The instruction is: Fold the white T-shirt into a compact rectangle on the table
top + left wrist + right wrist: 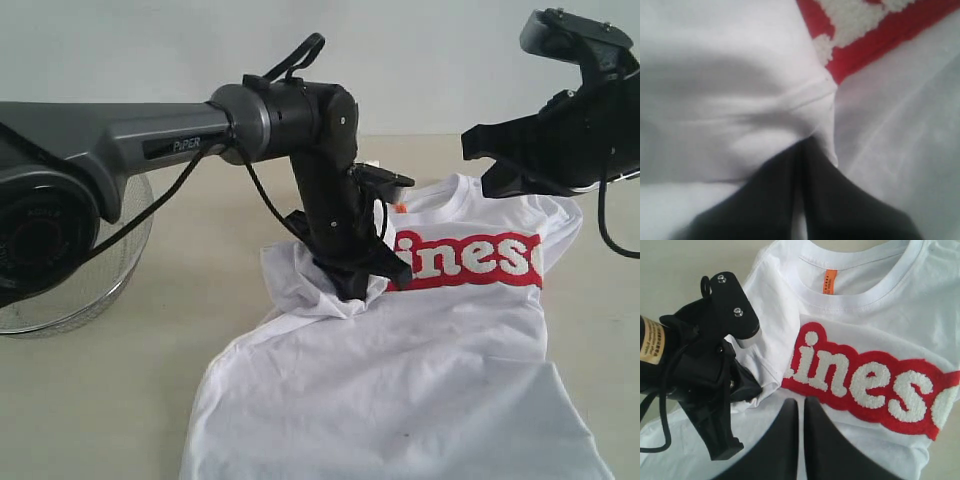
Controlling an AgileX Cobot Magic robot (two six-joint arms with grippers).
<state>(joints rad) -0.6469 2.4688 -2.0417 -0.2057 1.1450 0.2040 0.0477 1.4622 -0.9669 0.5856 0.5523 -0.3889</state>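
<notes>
The white T-shirt [430, 370], sleeve [300, 275] clamped in the left pincer [802, 144], should be drawn low and flat over the red lettering [470, 258] beside it; the right pincer [801, 402] hangs closed, empty.

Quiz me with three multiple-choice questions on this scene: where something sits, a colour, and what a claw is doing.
1. Where is the wire basket? A. on the shirt. B. on the table, beside the white T-shirt. C. in a gripper.
2. What colour is the neck tag? A. orange. B. blue. C. green.
3. What is the left gripper doing? A. holding the basket. B. hanging open. C. pinching the white T-shirt.
Answers: 1 B, it stands at the exterior view's left edge; 2 A, plainly orange in the right wrist view; 3 C, it is shut on bunched fabric.
</notes>
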